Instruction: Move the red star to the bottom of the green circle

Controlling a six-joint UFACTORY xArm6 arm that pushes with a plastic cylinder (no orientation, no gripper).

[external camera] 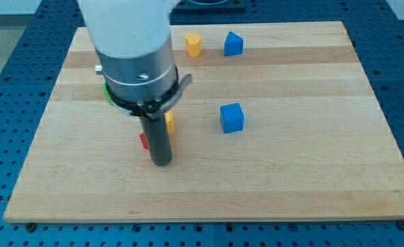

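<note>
Camera view: no jaws, just a straight dark rod, holding nothing; my tip (161, 162) down on the wooden board (291, 178), touching or just beside a red block (143, 141), shape hidden. Green block (106, 91) mostly hidden behind the arm. Counted: two blue blocks (232, 117) (233, 44), two yellow blocks (193, 44) (169, 122), one red, one green.

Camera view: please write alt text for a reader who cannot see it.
My tip rests on a wooden board, hiding most of a red block. A green block peeks out behind the arm; two yellow and two blue blocks lie farther right.
</note>
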